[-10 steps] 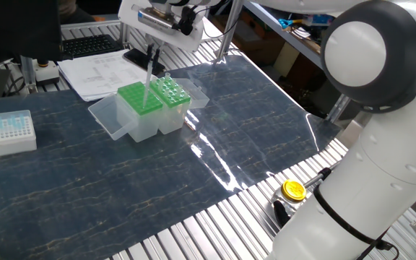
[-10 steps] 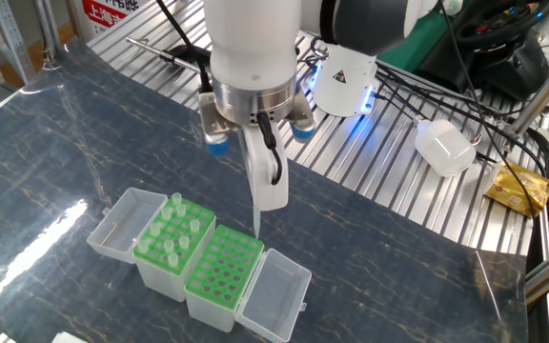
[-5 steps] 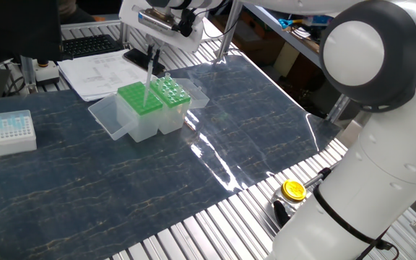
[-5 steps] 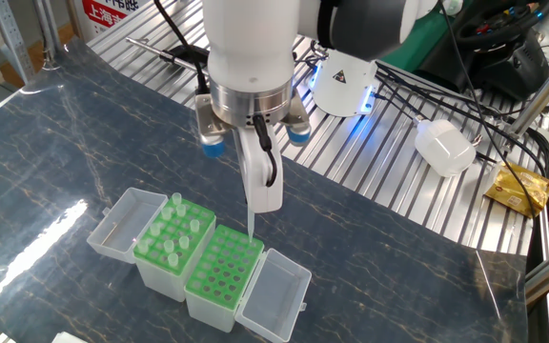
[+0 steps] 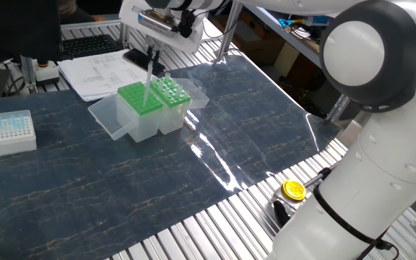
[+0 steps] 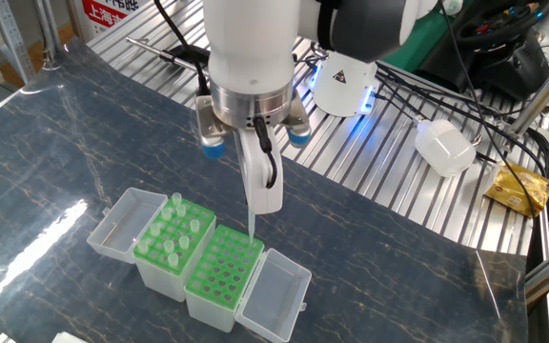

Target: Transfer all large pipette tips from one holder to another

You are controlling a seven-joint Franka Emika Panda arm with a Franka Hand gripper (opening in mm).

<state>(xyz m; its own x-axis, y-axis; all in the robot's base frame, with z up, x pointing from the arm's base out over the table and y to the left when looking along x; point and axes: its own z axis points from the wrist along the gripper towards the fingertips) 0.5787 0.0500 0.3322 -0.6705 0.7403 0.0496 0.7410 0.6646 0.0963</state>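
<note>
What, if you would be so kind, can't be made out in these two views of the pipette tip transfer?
- Gripper grip on the pipette tip: the finger housing covers the tip's collar in one view.
- Empty rack: whether the tip has entered a hole is too small to tell.
- Small white box: cut off in the other fixed view.

Hand (image 6: 253, 214) gripping one pipette tip (image 6: 252, 226) upright, point seemingly just above empty green holder (image 6: 224, 270)
</note>
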